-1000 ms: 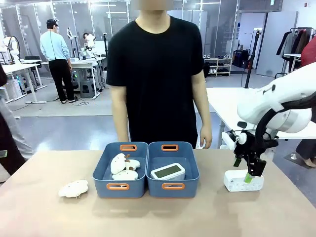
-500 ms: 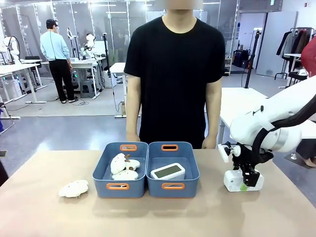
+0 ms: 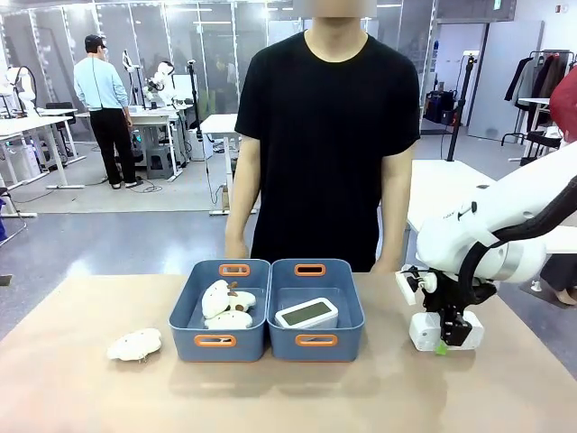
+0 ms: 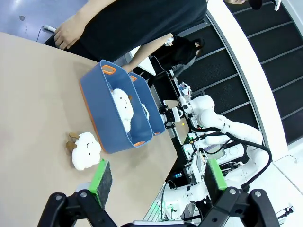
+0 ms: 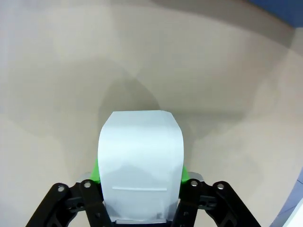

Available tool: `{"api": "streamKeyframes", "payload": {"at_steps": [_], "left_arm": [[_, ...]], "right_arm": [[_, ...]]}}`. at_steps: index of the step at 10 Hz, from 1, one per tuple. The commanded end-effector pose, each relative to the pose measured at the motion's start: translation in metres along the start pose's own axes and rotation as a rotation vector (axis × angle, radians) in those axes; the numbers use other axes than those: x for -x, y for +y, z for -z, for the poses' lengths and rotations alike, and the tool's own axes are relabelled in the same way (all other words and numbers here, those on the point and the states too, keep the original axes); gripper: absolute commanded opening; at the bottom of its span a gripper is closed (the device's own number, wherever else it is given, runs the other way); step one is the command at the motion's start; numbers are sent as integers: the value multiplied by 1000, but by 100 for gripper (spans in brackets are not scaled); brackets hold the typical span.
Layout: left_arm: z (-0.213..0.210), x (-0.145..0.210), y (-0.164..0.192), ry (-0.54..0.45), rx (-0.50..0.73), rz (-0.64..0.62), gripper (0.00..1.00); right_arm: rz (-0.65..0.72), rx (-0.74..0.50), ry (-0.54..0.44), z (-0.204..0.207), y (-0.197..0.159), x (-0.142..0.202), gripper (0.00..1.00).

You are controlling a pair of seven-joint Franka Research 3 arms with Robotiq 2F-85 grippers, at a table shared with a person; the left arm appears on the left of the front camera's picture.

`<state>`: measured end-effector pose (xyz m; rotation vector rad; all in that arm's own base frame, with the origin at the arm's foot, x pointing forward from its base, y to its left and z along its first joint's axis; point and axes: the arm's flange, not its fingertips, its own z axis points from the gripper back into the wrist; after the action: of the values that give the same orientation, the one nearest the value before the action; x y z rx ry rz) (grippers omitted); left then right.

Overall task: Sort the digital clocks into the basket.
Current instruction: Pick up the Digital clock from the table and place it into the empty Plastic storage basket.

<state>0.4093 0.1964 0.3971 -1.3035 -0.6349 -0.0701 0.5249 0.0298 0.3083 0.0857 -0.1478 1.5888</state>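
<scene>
Left end effector: the left end effector [image 4: 156, 178] hangs above the beige table [image 4: 33, 109], its fingers spread wide with nothing between them.
Right end effector: the right end effector [image 3: 448, 343] is down at the near right of the table, its green pads [image 5: 95, 174] pressed against both sides of a clock, closed on it.
Gripped clock: a white rounded rectangular plastic digital clock [image 5: 140, 161] rests on the table at 3 o'clock from the bins, well apart from them.
Loose toy: a cream lumpy plush toy [image 3: 134, 344] lies on the table at 9 o'clock from the bins.
Basket: a blue rectangular plastic basket [image 3: 353, 311] with orange-rimmed handle slots holds a second white digital clock [image 3: 306, 314], screen up.
Neighbour bin: an identical blue plastic bin [image 3: 183, 311] touches the basket at its 9 o'clock side and holds cream plush toys [image 3: 225, 302].
Person: a person [image 3: 329, 135] in a black T-shirt stands at 12 o'clock, at the table's far edge.
</scene>
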Motion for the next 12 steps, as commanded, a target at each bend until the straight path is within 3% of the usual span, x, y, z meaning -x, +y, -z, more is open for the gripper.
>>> {"api": "streamKeyframes", "payload": {"at_steps": [1, 3, 4, 7, 8, 10, 11, 12], "left_arm": [[-1, -3, 0, 18, -10, 3, 100], [-1, -3, 0, 18, -10, 3, 100], [-1, -3, 0, 18, -10, 3, 100], [-1, -3, 0, 18, -10, 3, 100], [-1, -3, 0, 18, -10, 3, 100], [-1, -3, 0, 18, -10, 3, 100], [-1, -3, 0, 18, -10, 3, 100], [-1, -3, 0, 18, -10, 3, 100]], "right_arm": [[28, 10, 25, -10, 1, -1, 0], [73, 1, 7, -28, -2, 3, 5], [99, -13, -62, -51, -3, 6, 0], [115, -11, -213, -140, 7, 6, 0], [122, 12, -178, -161, 5, 3, 0], [106, -19, -255, -167, 8, 2, 0], [77, -29, -339, -172, 8, -2, 0], [14, -26, -488, -185, 9, -16, 0]]}}
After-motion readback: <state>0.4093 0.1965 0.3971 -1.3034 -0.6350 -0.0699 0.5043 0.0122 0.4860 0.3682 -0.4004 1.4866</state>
